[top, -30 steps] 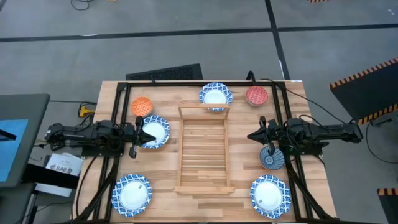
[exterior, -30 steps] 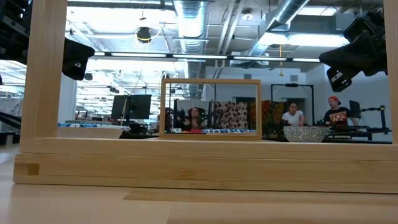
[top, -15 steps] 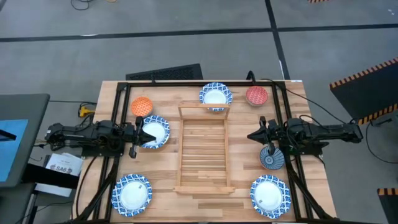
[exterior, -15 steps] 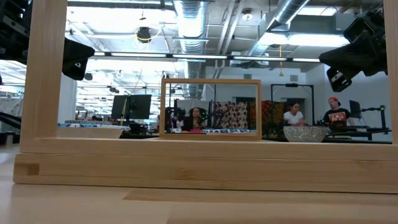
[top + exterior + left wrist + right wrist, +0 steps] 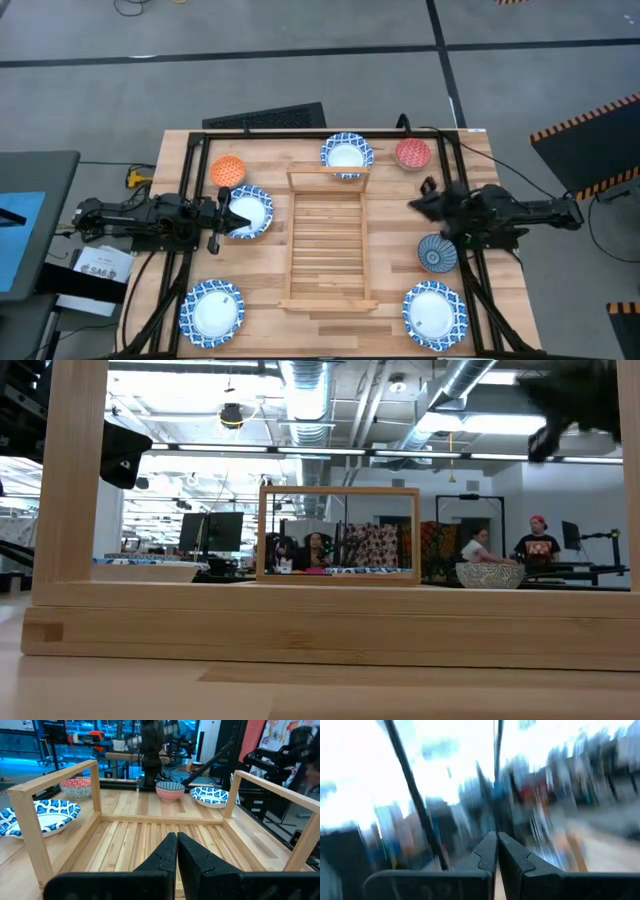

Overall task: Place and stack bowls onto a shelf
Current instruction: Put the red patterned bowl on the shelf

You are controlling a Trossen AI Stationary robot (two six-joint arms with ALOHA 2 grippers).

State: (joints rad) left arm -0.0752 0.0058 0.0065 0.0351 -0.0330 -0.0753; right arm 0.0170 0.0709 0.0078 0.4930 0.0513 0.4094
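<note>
The light-wood slatted shelf [image 5: 327,240] lies bare along the table's middle, also in the left wrist view [image 5: 160,832]. Around it on the table sit several blue-and-white bowls [image 5: 247,212] [image 5: 347,155] [image 5: 212,310] [image 5: 434,312], an orange bowl [image 5: 228,171], a red bowl [image 5: 412,153] and a dark-blue bowl [image 5: 437,253]. My left gripper [image 5: 222,211] [image 5: 176,845] is shut and hangs over the left rim of the bowl left of the shelf, pointing at the shelf. My right gripper [image 5: 419,196] [image 5: 496,845] is shut, raised between the red and dark-blue bowls.
A black frame [image 5: 300,133] borders the table's far and side edges. The shelf's upright end frame [image 5: 340,535] fills the low view. Bare planks lie between the shelf and the bowls on both sides. People sit in the room beyond the table [image 5: 540,545].
My right gripper has swung up and toward the table's far edge, tipping as it went; its wrist view is smeared by the motion. It has come off the dark-blue bowl, which now shows whole. My left arm and all the bowls have stayed put.
</note>
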